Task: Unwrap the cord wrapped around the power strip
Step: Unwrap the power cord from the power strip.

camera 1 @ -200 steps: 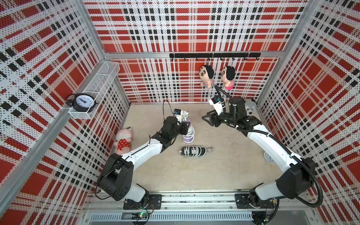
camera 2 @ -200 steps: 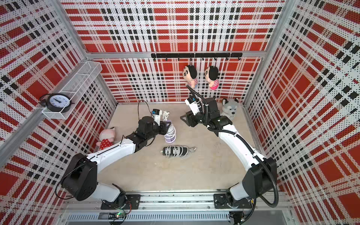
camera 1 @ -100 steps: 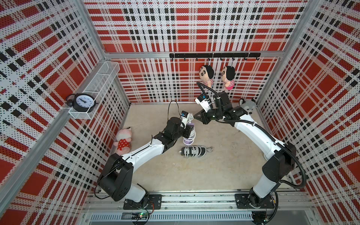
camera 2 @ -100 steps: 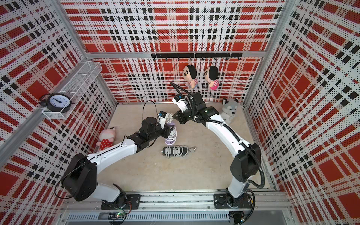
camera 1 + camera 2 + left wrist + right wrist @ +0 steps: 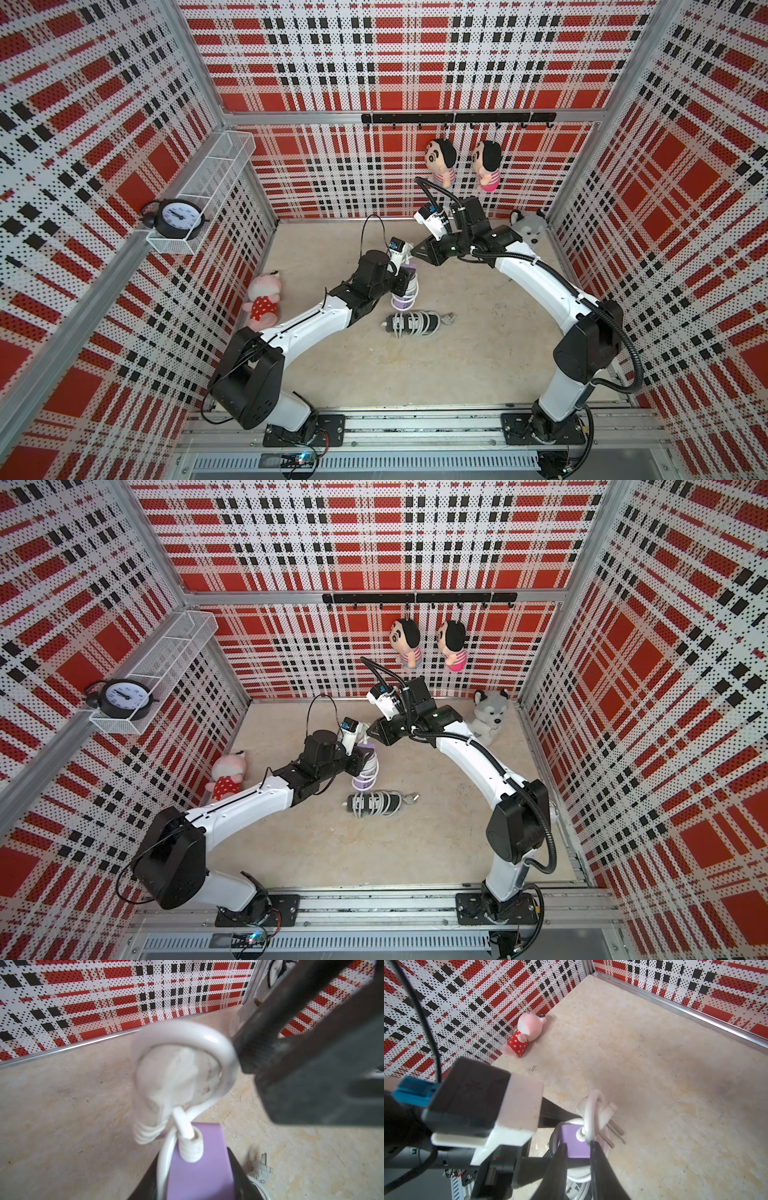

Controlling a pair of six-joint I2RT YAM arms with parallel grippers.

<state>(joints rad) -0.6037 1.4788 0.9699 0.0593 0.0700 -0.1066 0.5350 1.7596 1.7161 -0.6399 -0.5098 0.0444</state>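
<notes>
The left hand (image 5: 404, 279) is clamped on the purple power strip (image 5: 402, 302) and holds it upright over the middle of the counter (image 5: 478, 353). Whether the strip's lower end touches the counter cannot be told. The white cord (image 5: 207, 1039) is wound in several turns around the strip's body. At the upper end it leaves its ribbed sleeve and arches into a loop above the strip. The white plug (image 5: 606, 1113) sits tucked through that loop, its prongs pointing out to the side.

The right hand (image 5: 577, 1145) reaches in from the right side of the cell to the top of the strip. In the right wrist view its jaws stand narrowly parted, with the purple end of the strip showing in the gap and nothing visibly clamped between them. One of its fingers (image 5: 259, 1039) touches the outside of the cord loop.

Just beside the strip's lower end, a second strip (image 5: 411, 324), dark and wrapped in a pale cord, lies flat on the counter. A pink pig plush (image 5: 264, 299) lies by the left wall, well apart from both.
</notes>
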